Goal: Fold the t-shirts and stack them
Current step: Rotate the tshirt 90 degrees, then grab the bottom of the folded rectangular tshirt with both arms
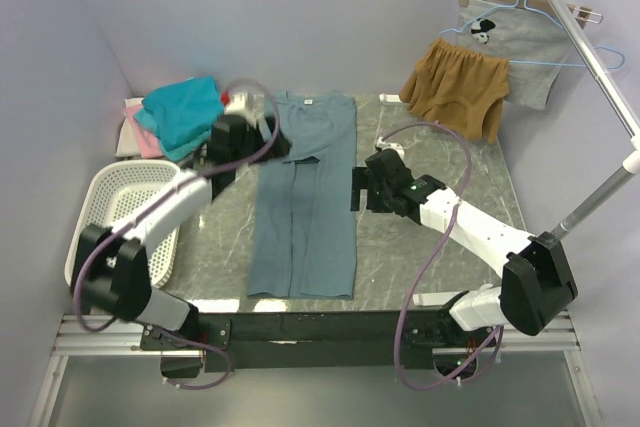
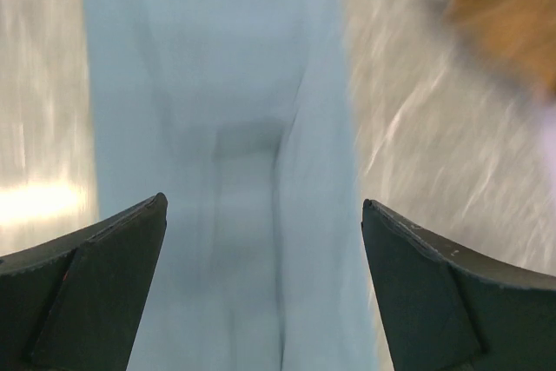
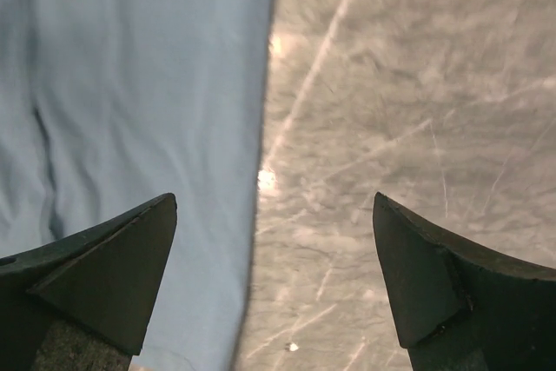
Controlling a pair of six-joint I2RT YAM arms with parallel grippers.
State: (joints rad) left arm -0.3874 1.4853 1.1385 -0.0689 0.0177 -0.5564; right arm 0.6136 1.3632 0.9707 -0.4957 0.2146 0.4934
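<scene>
Grey marbled tabletop (image 1: 440, 157), purple walls behind. Mid-table lies the large dusty grey-blue cotton t-shirt (image 1: 303, 197), flat, sides already folded in to a long strip, collar at the far end. It looks soft, light and limp, so likely to sag and slide; best pinched at edges or corners, both sides together. Over its far-left edge hovers the left gripper (image 1: 272, 139), arm reaching in high. Just beside its right edge, mid-length, sits the right gripper (image 1: 358, 187). Left of the collar is a bright teal tee heap (image 1: 185, 112).

Left wrist view: blurred, fingers wide apart, nothing held, shirt (image 2: 217, 84) straight below.

Right wrist view: fingers spread, empty, straddling the shirt (image 3: 130, 84) at its right edge, bare tabletop on the other side.
</scene>
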